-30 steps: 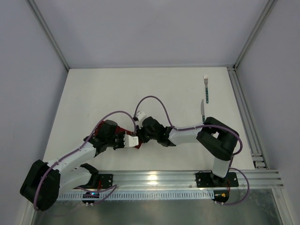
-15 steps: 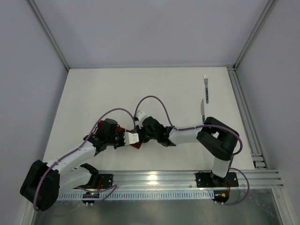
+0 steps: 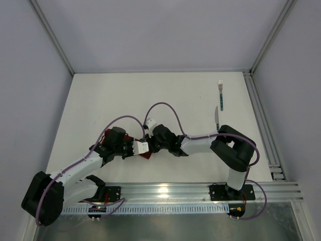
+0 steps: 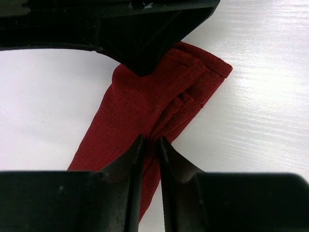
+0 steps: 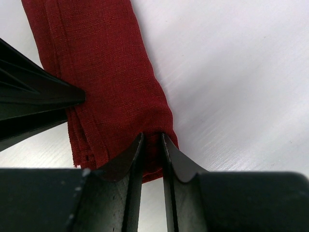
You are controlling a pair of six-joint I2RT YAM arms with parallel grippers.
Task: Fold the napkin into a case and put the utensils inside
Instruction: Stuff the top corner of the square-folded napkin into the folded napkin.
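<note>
The dark red napkin [image 4: 145,101] lies folded into a narrow strip on the white table. In the top view it is mostly hidden under both grippers, with a bit showing [image 3: 146,156]. My left gripper [image 4: 150,142] is shut, pinching a fold on the strip's long edge. My right gripper [image 5: 152,137] is shut on the strip's end [image 5: 101,63], and its fingers [image 4: 140,43] show across from the left one. The two grippers meet tip to tip in the top view, left [image 3: 144,148] and right [image 3: 152,146]. The fork [image 3: 220,93] and knife [image 3: 216,116], teal-handled, lie at the far right.
A metal rail [image 3: 261,120] runs along the table's right edge, and another rail [image 3: 190,190] along the near edge. Purple cables [image 3: 163,106] loop above the wrists. Grey walls enclose the table.
My left gripper has risen slightly. The right arm and the utensils have not moved.
</note>
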